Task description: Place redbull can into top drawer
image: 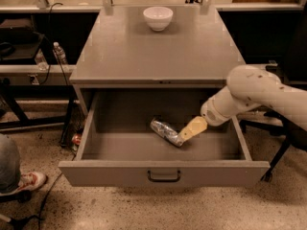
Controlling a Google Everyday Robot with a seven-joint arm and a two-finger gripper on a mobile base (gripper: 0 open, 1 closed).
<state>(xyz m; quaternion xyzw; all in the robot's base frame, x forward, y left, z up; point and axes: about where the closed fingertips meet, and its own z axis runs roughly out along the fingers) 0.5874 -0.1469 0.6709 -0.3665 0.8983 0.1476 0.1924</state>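
Nine items, listed left to right. Shoe (29, 180): on the floor at far left. Bottle (59, 54): clear plastic, upright on a low shelf left of the cabinet. Red can (76, 139): small, on the floor just outside the drawer's left wall. Cabinet (158, 56): grey, flat top. Drawer (120, 174): the top one, pulled well out, dark handle (164, 176) centred on its front. Bowl (158, 17): white, at the back of the cabinet top, well apart from the work. Redbull can (163, 130): silver, on its side on the drawer floor near the middle, slanting down to the right. Gripper (191, 129): tan, inside the drawer, touching the can's right end; it is open, not clasping the can. Arm (254, 92): white, reaching in over the right wall. Step, as judged: release, the can already lying in the drawer. Next move calls for a lift clear of can and wall.
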